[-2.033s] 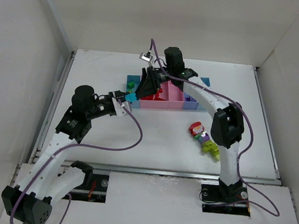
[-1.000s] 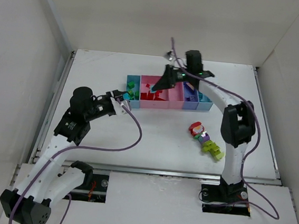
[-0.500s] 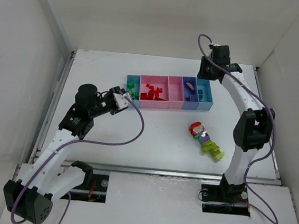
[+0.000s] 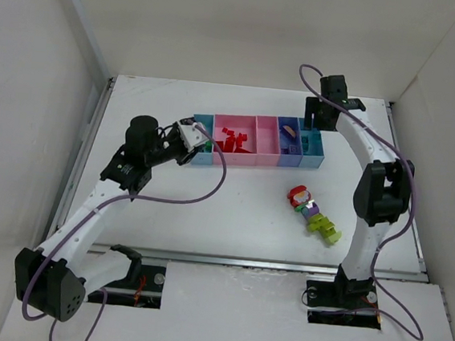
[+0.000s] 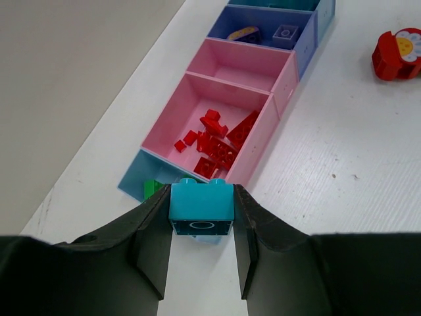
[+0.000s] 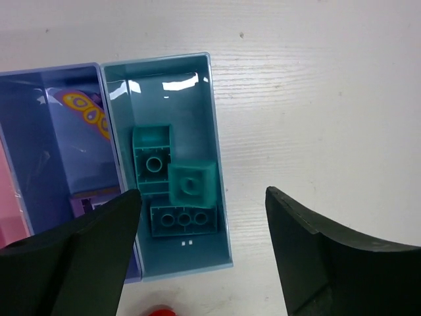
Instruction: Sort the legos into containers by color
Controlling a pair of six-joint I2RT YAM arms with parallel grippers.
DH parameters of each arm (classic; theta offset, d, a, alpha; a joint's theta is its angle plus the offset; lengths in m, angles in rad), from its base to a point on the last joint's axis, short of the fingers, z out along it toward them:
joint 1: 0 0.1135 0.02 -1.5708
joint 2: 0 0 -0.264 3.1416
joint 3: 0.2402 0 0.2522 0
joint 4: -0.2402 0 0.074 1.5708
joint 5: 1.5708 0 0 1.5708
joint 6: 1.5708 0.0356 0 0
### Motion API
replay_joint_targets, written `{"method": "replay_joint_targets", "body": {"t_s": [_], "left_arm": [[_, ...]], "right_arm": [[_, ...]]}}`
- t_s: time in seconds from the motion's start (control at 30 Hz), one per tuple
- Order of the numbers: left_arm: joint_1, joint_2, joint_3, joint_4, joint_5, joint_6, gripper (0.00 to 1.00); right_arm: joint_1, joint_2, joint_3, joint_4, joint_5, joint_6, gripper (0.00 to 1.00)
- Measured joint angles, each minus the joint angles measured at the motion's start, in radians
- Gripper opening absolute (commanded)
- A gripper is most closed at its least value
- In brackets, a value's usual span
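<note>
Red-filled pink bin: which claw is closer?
Left. The left claw, gripping a teal brick, is at the neighbouring light blue bin; the right claw hangs over the teal-filled bin at the far end.

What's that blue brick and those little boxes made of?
The teal brick looks like hard, smooth plastic: crisp moulded edges, round studs on top, a faint sheen. The containers look like thin glossy plastic too: bright light spots shine inside the end one, and the walls seem slightly see-through.

The left end effector is clamped on a teal brick; the right end effector is spread wide, pointed downward.
</note>
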Motion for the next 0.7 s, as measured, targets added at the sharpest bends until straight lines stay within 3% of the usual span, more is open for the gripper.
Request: {"method": "replay_joint_targets", "body": {"t_s": [0.17, 0.4, 0.57, 0.7], "left_arm": [[-0.029, 0.026, 0.023, 0.015, -0.003, -0.006, 0.00], [-0.078, 0.054, 0.030, 0.029, 0.001, 0.025, 0.00], [-0.114, 0.049, 0.030, 0.061, 0.023, 0.102, 0.00], [-0.163, 0.026, 0.030, 0.095, 0.036, 0.170, 0.00]], "right_arm": [[0.000, -0.005, 0.002, 0.003, -0.048, -0.016, 0.83], [0.000, -0.123, -0.030, 0.043, -0.308, -0.068, 0.85], [0.002, -0.241, -0.119, 0.164, -0.821, -0.109, 0.88], [0.073, -0.230, -0.157, 0.354, -1.197, -0.011, 0.92]]}}
